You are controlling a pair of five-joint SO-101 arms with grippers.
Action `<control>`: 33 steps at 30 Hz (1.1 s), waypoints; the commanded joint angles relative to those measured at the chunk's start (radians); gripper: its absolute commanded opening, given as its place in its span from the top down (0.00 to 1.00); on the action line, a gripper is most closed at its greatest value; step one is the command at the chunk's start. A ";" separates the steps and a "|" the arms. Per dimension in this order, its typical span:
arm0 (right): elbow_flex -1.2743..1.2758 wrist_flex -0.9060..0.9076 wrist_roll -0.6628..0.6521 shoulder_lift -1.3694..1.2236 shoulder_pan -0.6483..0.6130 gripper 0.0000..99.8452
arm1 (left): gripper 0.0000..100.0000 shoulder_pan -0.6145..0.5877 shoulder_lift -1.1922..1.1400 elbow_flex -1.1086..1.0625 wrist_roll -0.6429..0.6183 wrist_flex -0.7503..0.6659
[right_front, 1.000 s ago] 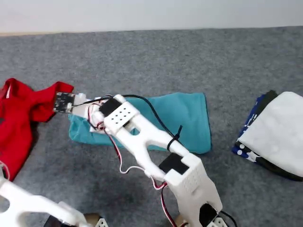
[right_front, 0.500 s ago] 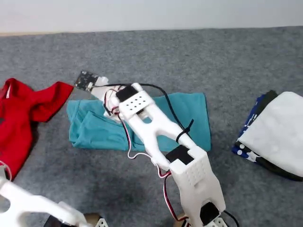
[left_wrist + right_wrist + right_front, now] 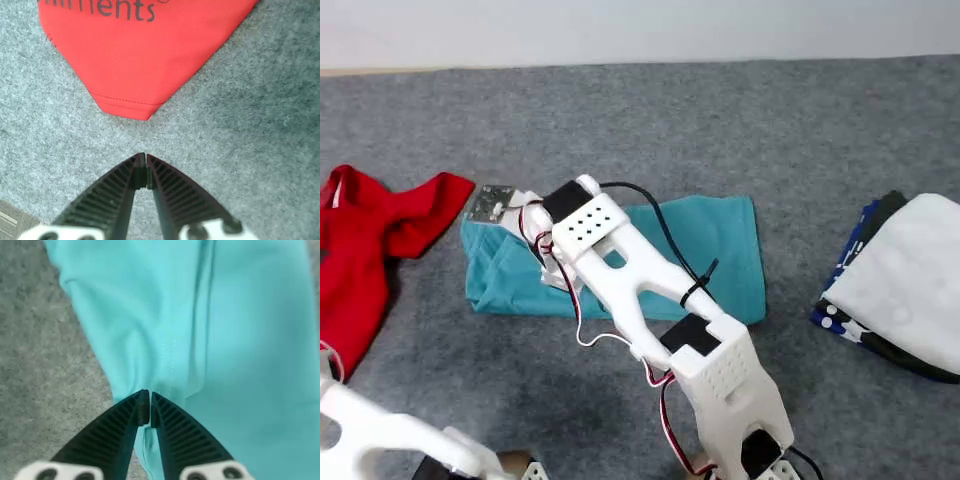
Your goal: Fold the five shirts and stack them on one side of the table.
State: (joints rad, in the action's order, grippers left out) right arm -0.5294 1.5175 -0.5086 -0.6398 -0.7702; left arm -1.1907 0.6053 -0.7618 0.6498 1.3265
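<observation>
A teal shirt (image 3: 720, 250) lies folded into a strip across the middle of the grey table (image 3: 720, 120). My right arm (image 3: 620, 275) stretches over its left end. In the right wrist view my right gripper (image 3: 145, 407) is shut, and creases of the teal shirt (image 3: 240, 340) run together at its tips. A crumpled red shirt (image 3: 370, 240) lies at the left edge. My left gripper (image 3: 145, 172) is shut on nothing, over bare grey surface just short of a corner of the red shirt (image 3: 145, 50).
A stack of folded shirts (image 3: 910, 280) sits at the right edge, white on top with dark and blue-dotted ones below. My left arm (image 3: 380, 430) crosses the near left corner. The pale wall (image 3: 620, 30) runs along the table's far side.
My right arm swung from the teal shirt's left end up toward the back, then came back down over that end. The shirt's left end now lies spread wider. The left arm kept still.
</observation>
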 commanded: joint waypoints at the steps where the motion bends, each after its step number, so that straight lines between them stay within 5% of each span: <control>1: -0.018 0.008 0.014 -0.030 0.051 0.99 | 0.99 0.002 0.031 0.015 0.006 -0.015; 8: -0.135 0.058 0.066 0.070 0.054 0.99 | 0.99 0.002 0.031 0.005 0.008 -0.031; 18: -0.152 0.191 0.244 0.124 0.317 0.98 | 0.99 0.011 0.031 0.016 0.008 -0.029; 25: -0.152 0.211 0.506 0.120 0.493 0.77 | 0.99 0.077 0.031 0.016 0.008 -0.020; 33: -0.155 0.170 0.617 0.018 0.618 0.74 | 0.99 0.126 0.025 0.018 0.006 0.006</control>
State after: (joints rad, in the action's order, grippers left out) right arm -0.6214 1.7001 0.0698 -0.6153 -0.1964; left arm -1.0756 0.6068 -0.7618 0.6498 1.3234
